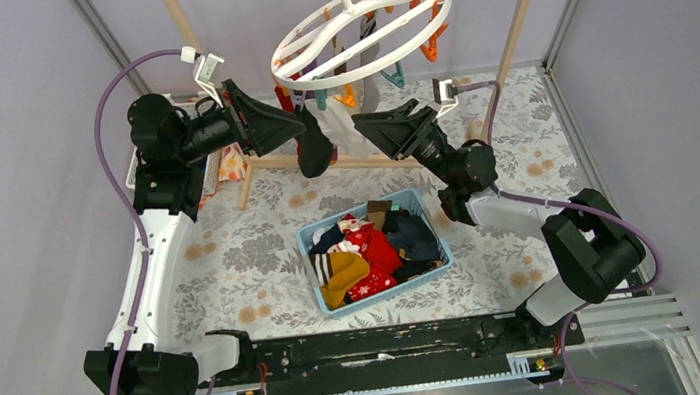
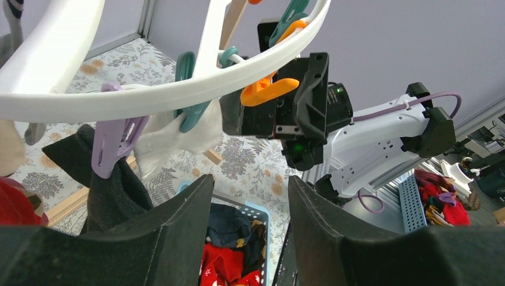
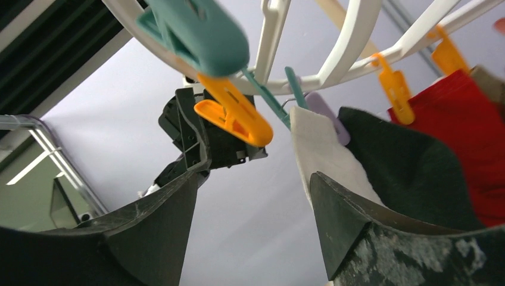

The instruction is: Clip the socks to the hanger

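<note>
The white round hanger [image 1: 306,34] hangs from the rail by its hook. A black sock [image 1: 313,152], a white sock [image 1: 347,127] and a red sock [image 1: 286,100] hang from its clips. More socks [image 1: 373,250] lie in the blue basket. My left gripper [image 1: 292,124] is open and empty beside the black sock; its view shows that sock [image 2: 113,190] in a lilac clip [image 2: 116,143]. My right gripper [image 1: 367,120] is open and empty under the ring, below an orange clip [image 3: 232,116], with the white sock [image 3: 324,155] by its right finger.
The blue basket [image 1: 437,237] stands mid-table on the floral cloth. The tall wooden rail frame [image 1: 520,15] stands at the back, its foot bar behind the grippers. Some cloth [image 1: 231,162] lies by the left arm. Purple walls close in on both sides.
</note>
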{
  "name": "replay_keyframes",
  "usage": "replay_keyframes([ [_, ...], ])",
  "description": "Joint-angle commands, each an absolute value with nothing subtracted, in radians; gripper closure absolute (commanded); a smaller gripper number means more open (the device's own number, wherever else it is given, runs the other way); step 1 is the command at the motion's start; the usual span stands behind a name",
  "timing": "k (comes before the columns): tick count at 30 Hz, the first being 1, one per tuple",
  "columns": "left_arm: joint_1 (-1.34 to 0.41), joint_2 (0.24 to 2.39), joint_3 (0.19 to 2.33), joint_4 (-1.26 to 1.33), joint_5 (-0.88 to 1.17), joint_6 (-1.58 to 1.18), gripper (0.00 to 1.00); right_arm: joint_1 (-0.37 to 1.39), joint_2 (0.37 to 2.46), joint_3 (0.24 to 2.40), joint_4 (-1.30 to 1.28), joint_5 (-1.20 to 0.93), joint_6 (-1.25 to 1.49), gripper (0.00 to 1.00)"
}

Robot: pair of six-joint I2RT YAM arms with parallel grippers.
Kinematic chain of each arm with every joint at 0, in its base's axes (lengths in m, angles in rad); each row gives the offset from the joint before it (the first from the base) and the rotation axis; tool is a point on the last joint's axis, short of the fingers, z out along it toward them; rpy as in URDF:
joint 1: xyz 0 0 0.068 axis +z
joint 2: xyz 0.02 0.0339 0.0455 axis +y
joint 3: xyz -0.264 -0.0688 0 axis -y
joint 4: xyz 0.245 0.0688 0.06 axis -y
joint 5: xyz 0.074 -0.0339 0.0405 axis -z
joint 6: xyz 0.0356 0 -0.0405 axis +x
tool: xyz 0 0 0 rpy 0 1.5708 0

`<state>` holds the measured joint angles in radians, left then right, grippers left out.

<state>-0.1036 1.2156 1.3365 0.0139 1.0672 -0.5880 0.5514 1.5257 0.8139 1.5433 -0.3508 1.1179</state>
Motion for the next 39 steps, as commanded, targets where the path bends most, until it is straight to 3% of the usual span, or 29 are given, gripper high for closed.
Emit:
replay_keyframes([
  [1,-0.097,1.201,1.362,0.009,1.088,-0.571,0.44,0.501,1.541,0.934,1.648,-0.416,1.114,0.22],
  [9,-0.097,1.200,1.374,0.005,1.107,-0.580,0.44,0.495,1.626,1.080,1.715,-0.573,1.228,0.22],
  [13,-0.097,1.204,1.379,0.005,1.108,-0.582,0.43,0.495,1.605,1.061,1.715,-0.589,1.236,0.31],
  [19,-0.095,1.204,1.386,0.005,1.113,-0.586,0.43,0.495,1.539,0.970,1.715,-0.546,1.211,0.54],
  [24,-0.095,1.203,1.390,0.002,1.120,-0.590,0.44,0.495,1.504,0.927,1.714,-0.507,1.189,0.62],
  [26,-0.093,1.200,1.391,0.002,1.127,-0.587,0.44,0.496,1.495,0.914,1.711,-0.500,1.186,0.58],
  [29,-0.088,1.197,1.392,0.002,1.130,-0.580,0.44,0.486,1.485,0.901,1.710,-0.484,1.196,0.39],
  [39,-0.077,1.199,1.395,0.002,1.145,-0.584,0.46,0.415,1.470,0.869,1.712,-0.404,1.266,0.28],
])
